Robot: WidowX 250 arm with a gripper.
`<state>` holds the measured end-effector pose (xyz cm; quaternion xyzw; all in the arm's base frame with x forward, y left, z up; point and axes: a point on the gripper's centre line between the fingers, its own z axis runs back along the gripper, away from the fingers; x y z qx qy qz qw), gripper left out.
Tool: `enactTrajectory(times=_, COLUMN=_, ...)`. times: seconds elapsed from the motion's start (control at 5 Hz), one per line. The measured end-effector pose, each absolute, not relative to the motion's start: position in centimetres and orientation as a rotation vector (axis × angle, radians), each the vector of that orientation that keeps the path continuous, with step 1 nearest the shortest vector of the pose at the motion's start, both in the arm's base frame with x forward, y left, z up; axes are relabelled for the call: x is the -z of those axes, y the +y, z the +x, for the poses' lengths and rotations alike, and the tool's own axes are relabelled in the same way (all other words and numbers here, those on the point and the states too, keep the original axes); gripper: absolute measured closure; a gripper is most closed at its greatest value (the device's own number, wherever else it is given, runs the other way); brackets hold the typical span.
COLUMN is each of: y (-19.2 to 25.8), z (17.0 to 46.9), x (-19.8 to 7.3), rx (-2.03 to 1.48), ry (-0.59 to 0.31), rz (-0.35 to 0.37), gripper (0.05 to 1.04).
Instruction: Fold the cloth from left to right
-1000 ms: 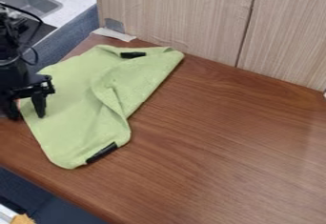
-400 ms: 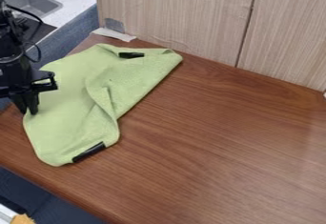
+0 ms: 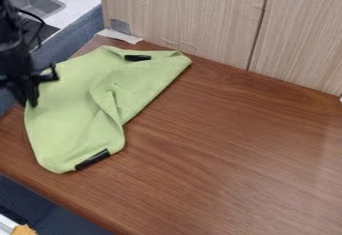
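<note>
1. Toward nine o'clock on the counter (image 3: 234, 144), the green cloth (image 3: 67, 114) lies rumpled, a crease down its right part.
2. At its nine o'clock edge hangs the gripper (image 3: 31, 103); whether it is clenched or released, I cannot tell.
3. On the cloth, one black strip (image 3: 137, 58) sits toward eleven o'clock, another (image 3: 92, 160) between seven and eight.

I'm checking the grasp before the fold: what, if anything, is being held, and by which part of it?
The green cloth, it appears: the gripper seems to pinch its edge at the view's left.
</note>
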<state>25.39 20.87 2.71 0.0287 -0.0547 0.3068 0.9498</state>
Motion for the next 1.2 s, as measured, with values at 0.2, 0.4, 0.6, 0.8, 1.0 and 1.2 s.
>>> enactTrajectory(times=0.2, y=18.5, z=27.7, x=-5.7, rx=-0.527, ry=-0.182, rz=0.062, gripper=1.026)
enactTrajectory(times=0.4, y=15.4, z=29.9, x=-7.3, rx=-0.413, ry=-0.234, rz=0.065, gripper=1.026)
enactTrajectory(times=0.6, y=11.7, z=32.3, x=-7.9, rx=-0.279, ry=-0.264, rz=0.038, gripper=1.026)
enactTrajectory(times=0.8, y=8.3, z=33.9, x=-5.6, rx=-0.172, ry=-0.222, rz=-0.002, gripper=1.026)
enactTrajectory(times=1.0, y=6.9, z=34.8, x=-3.6, rx=-0.117, ry=-0.198, rz=-0.008, gripper=1.026)
enactTrajectory(times=1.2, y=6.3, z=34.8, x=-0.9, rx=-0.104, ry=-0.141, rz=-0.018, gripper=1.026)
